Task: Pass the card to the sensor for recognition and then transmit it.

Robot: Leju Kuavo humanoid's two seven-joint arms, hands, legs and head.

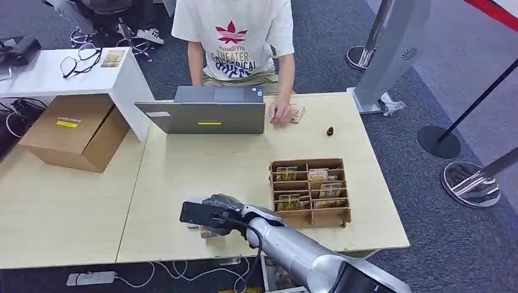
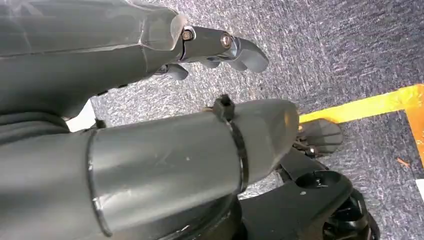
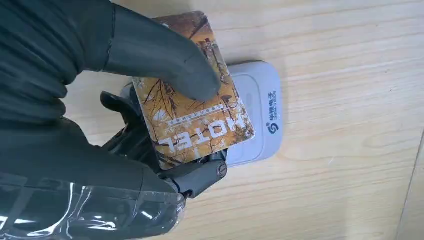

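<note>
Over rounded white sensor (image 3: 257,112), glossy card (image 3: 197,120), right robot hand (image 3: 125,100) pinching

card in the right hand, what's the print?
Orange-brown autumn tree pattern with white "HOTEL" lettering on the card; clearest in the right wrist view.

A pale wood-grain table (image 1: 183,177) carries a grey open laptop (image 1: 204,110) along its far edge, with a small dark knob-like object (image 1: 330,130) off to one side. A brown wooden compartment box (image 1: 310,191) holding cards sits near the front. A white rounded plastic sensor pad (image 3: 257,117) lies flat on the tabletop. A brown cardboard box (image 1: 76,131) rests on the adjoining light wooden table (image 1: 55,207).
</note>
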